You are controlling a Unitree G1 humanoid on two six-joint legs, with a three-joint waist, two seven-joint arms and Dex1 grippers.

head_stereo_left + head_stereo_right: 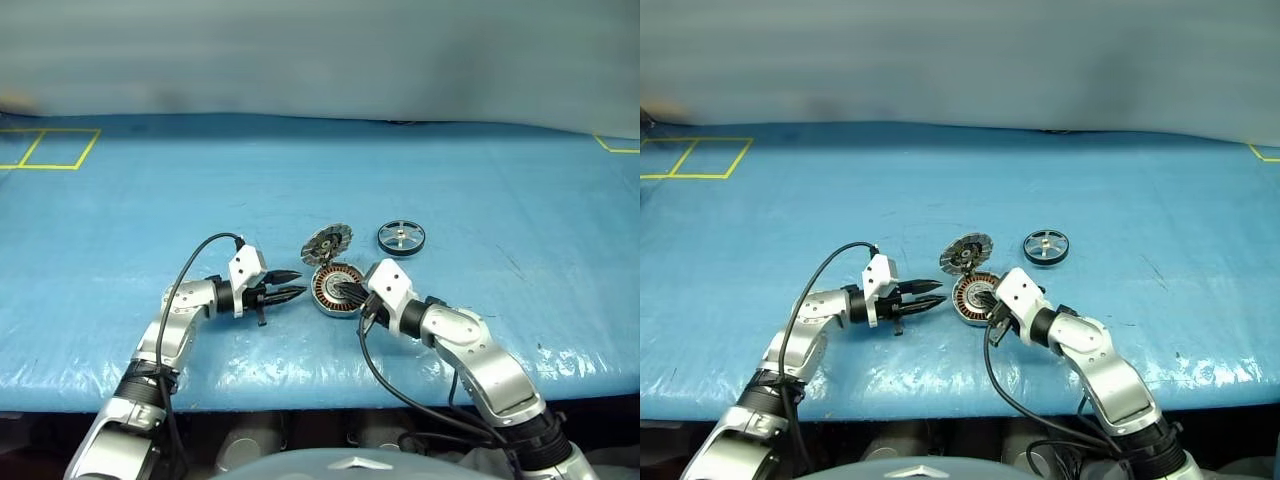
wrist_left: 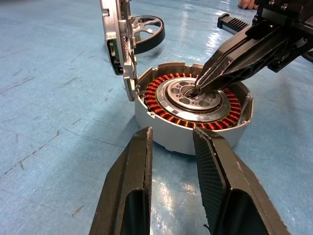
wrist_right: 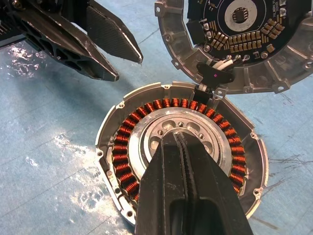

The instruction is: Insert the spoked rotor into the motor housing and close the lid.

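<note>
Motor housing (image 1: 336,290): open on the blue table (image 1: 500,180), copper windings exposed; lid (image 1: 326,243) stands raised at its far rim. Spoked rotor (image 1: 401,237): lies flat just beyond the housing, unheld. Right gripper (image 3: 180,139): fingers pressed together, empty, tips on the housing's silver centre. Left gripper (image 1: 292,284): partly open, empty, just beside the housing. Advice: steady the housing, then lift the rotor level by its rim.

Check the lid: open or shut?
Open. The lid stands up from the housing rim, leaving the copper windings uncovered.
</note>
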